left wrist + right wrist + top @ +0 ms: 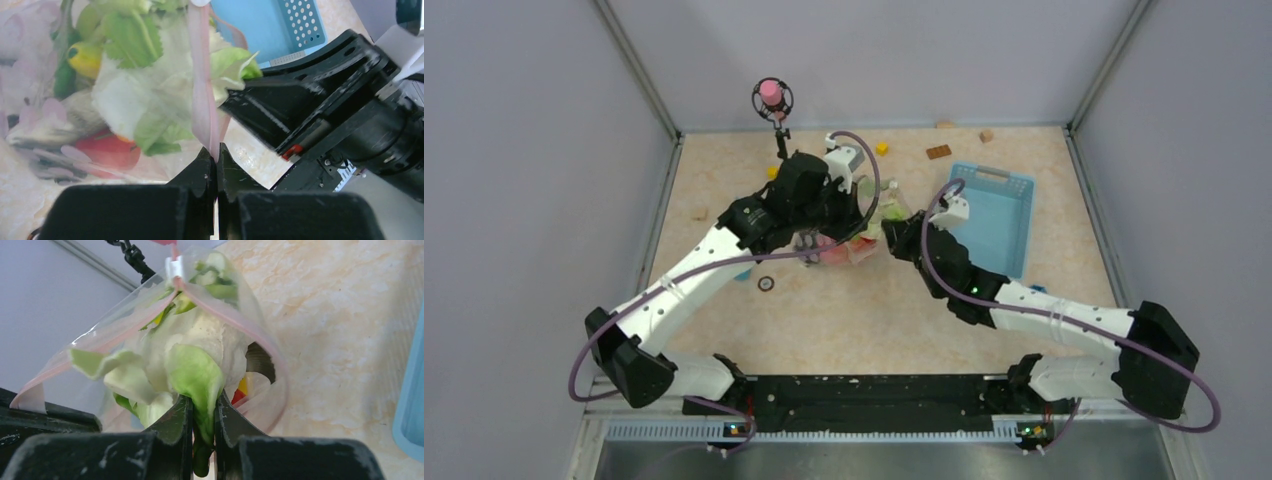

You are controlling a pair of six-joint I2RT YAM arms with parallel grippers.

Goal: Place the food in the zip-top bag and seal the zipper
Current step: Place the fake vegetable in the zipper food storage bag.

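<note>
The clear zip-top bag (852, 250) hangs between my two grippers at the middle of the table. In the left wrist view my left gripper (217, 154) is shut on the pale pink zipper (202, 90) at the bag's edge. Inside the bag lie a red fruit (107, 150), leafy greens (132, 32) and a yellow banana (85, 57). My right gripper (203, 407) is shut on a green leaf of the white-green cauliflower (195, 340), which sits in the bag's open mouth, the zipper (235, 315) looping round it. From above, the left gripper (811, 243) and right gripper (887, 232) flank the bag.
A light-blue basket (994, 215) stands just behind the right arm. Small blocks (938, 152) lie along the back wall. A black ring (766, 284) lies on the table near the left arm. A pink-topped stand (772, 95) rises at the back left.
</note>
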